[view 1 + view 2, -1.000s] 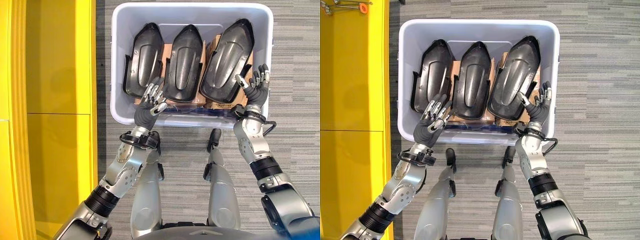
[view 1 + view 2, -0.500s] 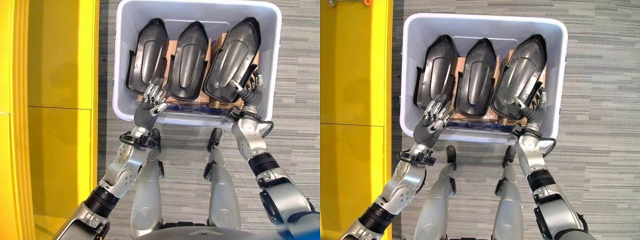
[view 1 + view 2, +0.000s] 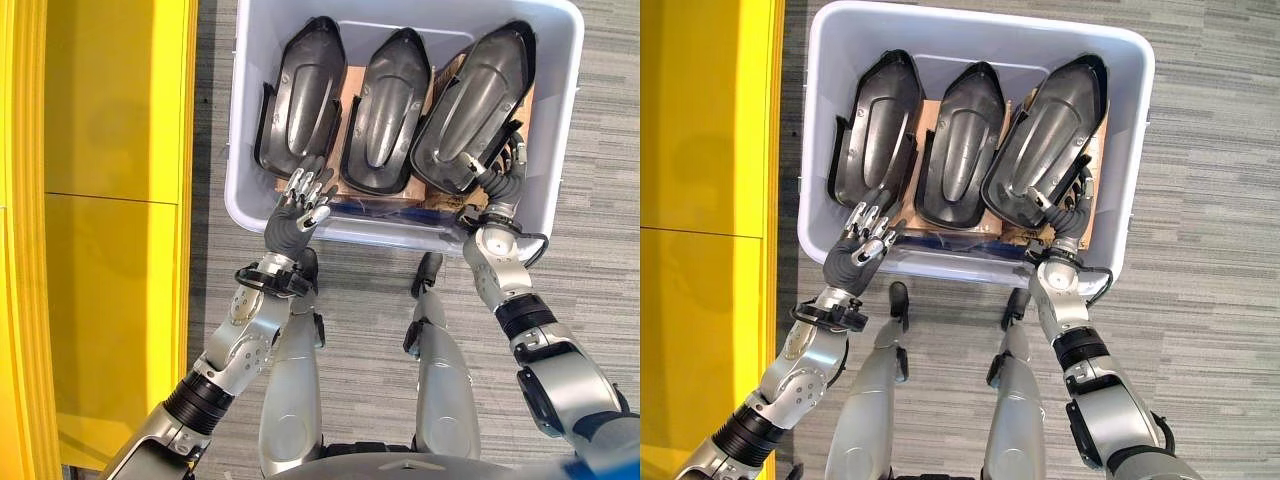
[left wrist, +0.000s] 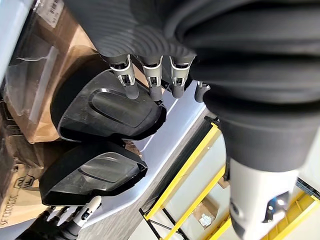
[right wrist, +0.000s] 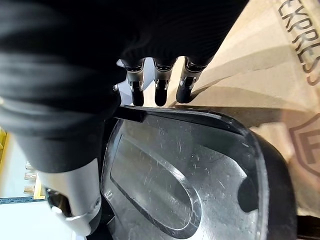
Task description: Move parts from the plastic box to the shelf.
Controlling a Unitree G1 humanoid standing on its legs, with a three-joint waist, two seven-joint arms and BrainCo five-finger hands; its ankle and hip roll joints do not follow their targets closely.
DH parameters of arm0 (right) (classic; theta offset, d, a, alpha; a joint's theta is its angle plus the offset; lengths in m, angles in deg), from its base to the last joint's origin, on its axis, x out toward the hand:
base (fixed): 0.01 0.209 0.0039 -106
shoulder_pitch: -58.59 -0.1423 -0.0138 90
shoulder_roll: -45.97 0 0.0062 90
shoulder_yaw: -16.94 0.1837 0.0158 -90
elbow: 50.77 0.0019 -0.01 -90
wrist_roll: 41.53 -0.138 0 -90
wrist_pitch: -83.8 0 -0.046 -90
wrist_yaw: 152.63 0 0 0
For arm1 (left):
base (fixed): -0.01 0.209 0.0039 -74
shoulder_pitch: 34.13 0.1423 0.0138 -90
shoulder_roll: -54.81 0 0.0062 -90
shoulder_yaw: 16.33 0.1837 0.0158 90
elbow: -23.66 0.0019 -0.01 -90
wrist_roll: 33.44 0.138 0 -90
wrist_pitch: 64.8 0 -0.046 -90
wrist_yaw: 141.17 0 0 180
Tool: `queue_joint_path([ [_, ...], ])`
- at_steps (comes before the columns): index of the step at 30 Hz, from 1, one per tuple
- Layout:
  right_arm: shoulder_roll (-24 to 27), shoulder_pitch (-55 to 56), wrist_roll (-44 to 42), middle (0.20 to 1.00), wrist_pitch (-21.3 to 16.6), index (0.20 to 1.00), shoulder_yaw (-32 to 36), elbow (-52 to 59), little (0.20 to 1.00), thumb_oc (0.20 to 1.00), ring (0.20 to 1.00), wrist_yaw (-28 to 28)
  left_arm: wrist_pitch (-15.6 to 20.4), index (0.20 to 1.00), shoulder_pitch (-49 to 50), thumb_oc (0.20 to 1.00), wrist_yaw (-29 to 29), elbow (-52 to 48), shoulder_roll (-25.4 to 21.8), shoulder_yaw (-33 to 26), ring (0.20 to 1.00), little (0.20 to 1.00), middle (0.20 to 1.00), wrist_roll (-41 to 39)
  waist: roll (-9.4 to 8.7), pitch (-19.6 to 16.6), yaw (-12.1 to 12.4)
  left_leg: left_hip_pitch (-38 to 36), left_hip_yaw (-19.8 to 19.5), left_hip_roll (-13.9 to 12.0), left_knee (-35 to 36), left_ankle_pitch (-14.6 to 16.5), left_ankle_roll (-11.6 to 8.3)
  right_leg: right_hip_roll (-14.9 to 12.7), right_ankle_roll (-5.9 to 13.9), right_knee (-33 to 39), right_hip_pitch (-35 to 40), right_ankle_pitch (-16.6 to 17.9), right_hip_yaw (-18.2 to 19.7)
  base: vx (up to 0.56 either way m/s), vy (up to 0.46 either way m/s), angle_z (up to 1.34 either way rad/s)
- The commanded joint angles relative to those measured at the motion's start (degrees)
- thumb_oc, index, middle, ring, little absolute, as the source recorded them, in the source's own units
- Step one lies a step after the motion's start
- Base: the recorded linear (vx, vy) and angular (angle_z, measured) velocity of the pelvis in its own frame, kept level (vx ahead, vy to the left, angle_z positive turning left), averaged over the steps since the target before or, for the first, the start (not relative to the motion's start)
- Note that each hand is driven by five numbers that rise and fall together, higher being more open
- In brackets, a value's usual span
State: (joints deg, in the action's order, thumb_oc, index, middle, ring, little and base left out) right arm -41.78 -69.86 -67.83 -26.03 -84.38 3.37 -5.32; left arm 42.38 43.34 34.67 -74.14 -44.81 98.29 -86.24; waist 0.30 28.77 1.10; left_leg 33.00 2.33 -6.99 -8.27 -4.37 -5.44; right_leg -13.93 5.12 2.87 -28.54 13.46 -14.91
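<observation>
Three black moulded shell parts lie side by side in the pale plastic box (image 3: 240,130): the left part (image 3: 300,100), the middle part (image 3: 385,110) and the right part (image 3: 470,105). My right hand (image 3: 500,185) is at the near end of the right part (image 5: 200,170). Its straight fingers (image 5: 156,87) are beside the part's rim and its thumb (image 5: 75,200) lies on the upper side. My left hand (image 3: 293,215) hovers over the box's near rim by the left part's near end, with relaxed fingers (image 4: 150,80) holding nothing.
Brown cardboard (image 5: 280,60) lies under the parts in the box. A yellow shelf unit (image 3: 120,150) runs along my left side. Grey striped carpet (image 3: 380,280) surrounds the box.
My right hand has moved in from beside the right part to its near end and brought its fingers down beside the rim. The left hand has barely moved. The camera has shifted.
</observation>
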Motion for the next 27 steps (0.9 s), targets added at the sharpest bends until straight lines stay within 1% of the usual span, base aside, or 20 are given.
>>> queue_joint_path([
  [1, 1.14, -2.79, -2.02, 1.000, -1.69, 1.000, 0.24, -1.58, 1.000, 1.000, 1.000, 0.29, 2.99, 1.000, 0.71, 1.000, 0.30, -6.13, -0.72, 0.49, 1.000, 1.000, 1.000, -0.20, 1.95, -1.64, 1.93, -1.32, -0.27, -0.98, 1.69, 0.28, 0.32, -3.93, 4.21, -11.49, -2.01, -6.39, 6.38, 0.00, 0.000, 0.00],
  [5, 0.81, -3.46, -2.74, 1.000, -1.63, 1.000, 0.29, -2.48, 1.000, 1.000, 1.000, 0.08, 2.88, 1.000, 0.65, 1.000, 0.13, -6.36, -0.73, 0.56, 1.000, 1.000, 1.000, -0.33, 1.91, -1.53, 2.01, -1.17, -0.36, -0.96, 1.65, 0.42, 0.51, -3.92, 4.23, -11.58, -2.23, -6.39, 6.50, 0.00, 0.000, 0.00],
  [9, 0.43, -5.41, -4.97, 1.000, -1.44, 1.000, 0.36, -5.97, 1.000, 1.000, 1.000, 0.40, 2.79, 1.000, 0.78, 1.000, -0.05, -6.51, -0.86, 0.72, 1.000, 1.000, 1.000, -0.67, 1.79, -1.34, 2.23, -1.04, -0.41, -0.91, 1.58, 0.58, 0.70, -3.93, 4.18, -11.97, -2.66, -6.53, 6.61, 0.00, 0.000, 0.00],
  [11, 0.45, -8.49, -6.21, 1.000, -0.22, 1.000, -0.61, -11.26, 1.000, 1.000, 1.000, 0.86, 2.57, 1.000, 0.82, 1.000, -0.01, -6.64, -1.17, 1.04, 1.000, 1.000, 1.000, -0.94, 1.74, -1.18, 2.62, -0.76, -0.52, -0.80, 1.42, 0.65, 0.93, -3.84, 4.11, -12.08, -2.90, -6.51, 6.72, 0.00, 0.000, 0.00],
  [16, 1.01, -17.22, -5.97, 1.000, 3.69, 1.000, -4.25, -23.77, 1.000, 1.000, 1.000, 1.49, 2.23, 1.000, 0.64, 1.000, -0.19, -7.43, -1.88, 1.46, 1.000, 1.000, 1.000, -1.35, 1.49, -0.34, 3.57, -0.46, -0.79, -0.83, 1.27, 0.63, 1.14, -3.64, 4.08, -12.34, -3.18, -6.43, 6.67, 0.00, 0.000, 0.00],
  [18, 0.00, -21.45, -5.35, 1.000, 5.49, 1.000, -6.93, -29.93, 1.000, 1.000, 1.000, 2.59, 1.94, 1.000, 0.63, 1.000, -0.12, -7.73, -2.16, 1.75, 1.000, 1.000, 1.000, -1.41, 1.41, 0.15, 4.13, -0.25, -1.11, -0.75, 1.21, 0.56, 1.24, -3.56, 4.05, -12.45, -3.24, -6.46, 6.55, 0.00, 0.000, 0.00],
  [19, -0.01, -21.56, -5.38, 1.000, 5.45, 1.000, -6.96, -30.04, 1.000, 1.000, 1.000, 2.64, 1.93, 1.000, 0.61, 1.000, -0.12, -7.73, -2.16, 1.71, 1.000, 1.000, 1.000, -1.41, 1.41, 0.19, 4.09, -0.24, -1.12, -0.75, 1.20, 0.56, 1.24, -3.56, 4.05, -12.46, -3.24, -6.46, 6.54, 0.00, 0.000, 0.00],
  [23, -1.68, -28.09, -3.64, 1.000, 8.72, 1.000, -10.59, -38.10, 1.000, 1.000, 1.000, 4.13, 1.72, 1.000, -0.18, 1.000, -0.35, -7.86, -2.40, 2.09, 1.000, 1.000, 1.000, -1.49, 1.09, 0.95, 5.31, 0.69, -2.05, -0.31, 0.90, 0.62, 1.47, -3.52, 4.08, -12.62, -3.45, -6.65, 5.89, 0.00, 0.000, 0.00],
  [24, -1.61, -28.78, -2.67, 0.865, 9.46, 0.865, -11.40, -39.16, 0.865, 0.865, 0.865, 4.53, 1.69, 1.000, -0.33, 1.000, -0.33, -7.87, -2.26, 2.12, 1.000, 1.000, 1.000, -1.50, 1.03, 1.01, 5.56, 0.95, -2.17, -0.18, 0.85, 0.63, 1.53, -3.56, 4.11, -12.65, -3.48, -6.64, 5.73, 0.00, 0.000, 0.00],
  [25, -1.71, -29.45, -1.65, 0.834, 9.99, 0.834, -12.10, -40.12, 0.834, 0.834, 0.834, 4.67, 1.81, 1.000, -0.46, 1.000, -0.31, -7.94, -2.22, 2.15, 1.000, 1.000, 1.000, -1.47, 1.05, 1.01, 5.79, 1.34, -2.45, -0.08, 0.71, 0.65, 1.62, -3.57, 4.12, -12.71, -3.57, -6.66, 5.59, 0.00, 0.000, 0.00],
  [26, -1.85, -29.94, -1.07, 0.752, 10.31, 0.752, -12.45, -40.57, 0.752, 0.752, 0.752, 4.69, 1.81, 1.000, -0.50, 1.000, -0.32, -7.99, -2.23, 2.12, 1.000, 1.000, 1.000, -1.43, 1.03, 1.02, 6.04, 1.54, -2.59, -0.02, 0.63, 0.67, 1.67, -3.57, 4.13, -12.78, -3.66, -6.71, 5.51, 0.00, 0.000, 0.00],
  [27, -2.28, -30.53, -0.08, 0.580, 10.78, 0.580, -13.22, -40.78, 0.580, 0.580, 0.580, 5.14, 1.83, 1.000, -0.59, 1.000, -0.38, -7.97, -2.21, 2.14, 1.000, 1.000, 1.000, -1.41, 1.01, 1.02, 6.22, 1.77, -2.73, 0.04, 0.55, 0.65, 1.70, -3.57, 4.12, -12.75, -3.70, -6.76, 5.42, 0.01, 0.007, 0.04],
])
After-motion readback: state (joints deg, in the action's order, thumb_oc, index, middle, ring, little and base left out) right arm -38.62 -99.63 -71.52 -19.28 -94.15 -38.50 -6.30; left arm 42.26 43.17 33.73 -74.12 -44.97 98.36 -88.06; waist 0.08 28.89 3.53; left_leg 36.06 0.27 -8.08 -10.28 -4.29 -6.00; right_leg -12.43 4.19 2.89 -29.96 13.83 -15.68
